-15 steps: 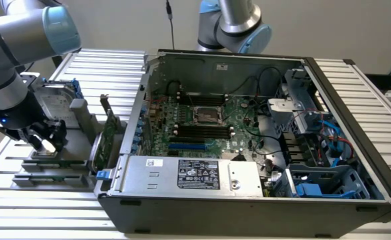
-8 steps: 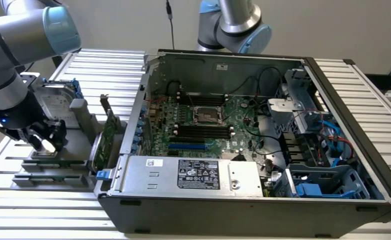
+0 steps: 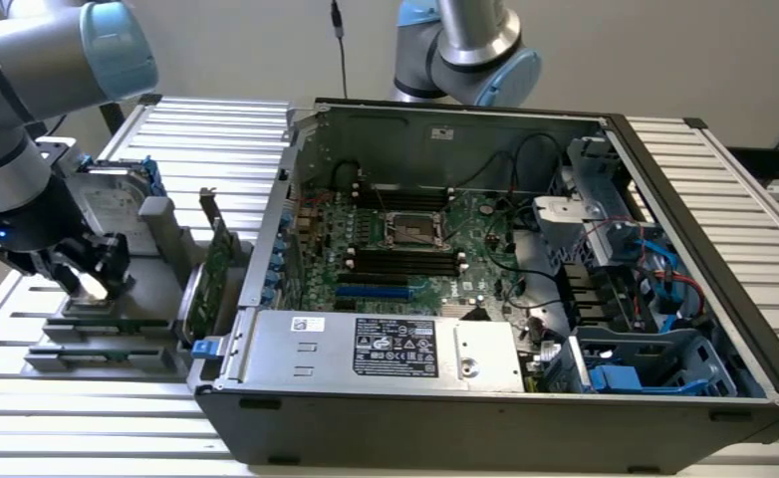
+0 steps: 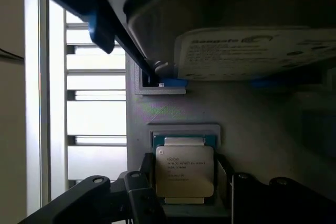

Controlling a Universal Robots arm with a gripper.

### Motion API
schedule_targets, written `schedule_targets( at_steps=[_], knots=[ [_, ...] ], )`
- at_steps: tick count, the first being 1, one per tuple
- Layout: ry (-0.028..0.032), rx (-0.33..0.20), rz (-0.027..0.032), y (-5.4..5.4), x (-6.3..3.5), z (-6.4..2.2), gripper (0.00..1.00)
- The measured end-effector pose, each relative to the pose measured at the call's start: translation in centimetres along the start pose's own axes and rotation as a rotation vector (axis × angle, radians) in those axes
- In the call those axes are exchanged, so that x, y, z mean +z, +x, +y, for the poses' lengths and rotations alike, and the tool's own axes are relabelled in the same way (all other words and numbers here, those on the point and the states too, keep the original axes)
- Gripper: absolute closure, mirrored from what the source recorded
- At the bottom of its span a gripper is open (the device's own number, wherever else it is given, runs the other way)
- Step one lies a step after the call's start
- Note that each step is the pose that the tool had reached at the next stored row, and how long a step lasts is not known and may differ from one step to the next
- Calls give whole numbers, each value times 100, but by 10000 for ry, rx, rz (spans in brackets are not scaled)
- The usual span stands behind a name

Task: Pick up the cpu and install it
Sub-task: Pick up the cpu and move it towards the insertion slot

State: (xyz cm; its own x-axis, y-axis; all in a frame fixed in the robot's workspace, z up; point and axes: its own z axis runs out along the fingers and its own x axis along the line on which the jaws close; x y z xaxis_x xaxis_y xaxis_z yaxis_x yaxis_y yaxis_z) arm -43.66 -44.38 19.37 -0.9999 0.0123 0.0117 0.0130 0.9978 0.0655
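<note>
The cpu (image 4: 184, 170) is a flat square chip with a dull silver top and printed text. It lies in a grey holder (image 4: 173, 129) with a green rim showing around it. My gripper (image 4: 185, 169) reaches down over it, and its black fingers (image 4: 147, 182) stand against the chip's two opposite sides. In the exterior view the gripper (image 3: 91, 284) is low over the grey parts fixture (image 3: 98, 334), at that view's left beside the open computer case. The green board's dark socket frame (image 3: 413, 231) lies open in the middle of the case, far from the gripper.
A silver hard drive with blue rails (image 4: 252, 53) stands in the fixture just beyond the cpu. Upright cards (image 3: 210, 274) stand between the fixture and the case wall (image 3: 263, 259). A second arm (image 3: 463, 50) rises behind the case. Everything rests on a slatted metal table (image 3: 203, 129).
</note>
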Motion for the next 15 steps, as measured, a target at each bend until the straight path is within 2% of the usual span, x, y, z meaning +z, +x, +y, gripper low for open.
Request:
schedule_targets(
  at_steps=[15],
  knots=[
    [-7, 1, 2, 8, -658, 43, 45]
  ],
)
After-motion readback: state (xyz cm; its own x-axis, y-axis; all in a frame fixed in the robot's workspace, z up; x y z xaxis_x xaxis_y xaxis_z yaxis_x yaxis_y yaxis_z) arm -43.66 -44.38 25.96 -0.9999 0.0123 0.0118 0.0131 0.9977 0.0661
